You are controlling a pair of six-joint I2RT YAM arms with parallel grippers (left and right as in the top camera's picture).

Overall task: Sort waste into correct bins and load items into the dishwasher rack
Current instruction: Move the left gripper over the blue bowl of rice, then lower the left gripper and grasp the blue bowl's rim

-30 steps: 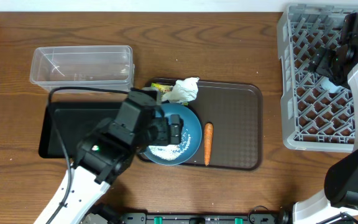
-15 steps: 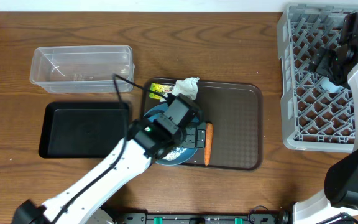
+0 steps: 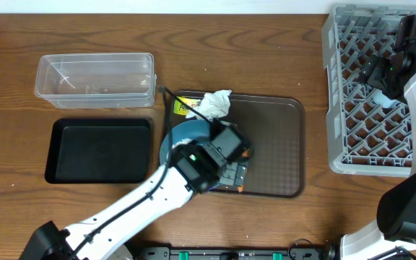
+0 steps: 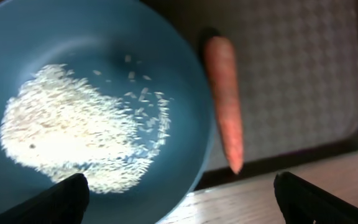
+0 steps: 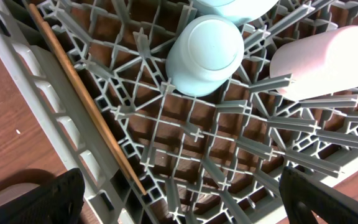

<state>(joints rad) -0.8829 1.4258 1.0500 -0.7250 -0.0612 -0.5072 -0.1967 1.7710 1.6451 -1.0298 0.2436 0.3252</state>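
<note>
Left jaws spread above plate (image 4: pixel 92 37) and carrot (image 4: pixel 224 93)

Smooth, faintly glossy blue on the plate (image 4: pixel 166 37), with matt, grainy white rice (image 4: pixel 73 130) over it. At three o'clock of that, slightly rough matt orange skin on the carrot (image 4: pixel 224 87), over finely checked brown plastic of the serving tray (image 4: pixel 291 68). Matt grey moulded plastic throughout the rack (image 5: pixel 48 143); bare wood in the chopstick (image 5: pixel 79 90) at its nine o'clock.
</note>
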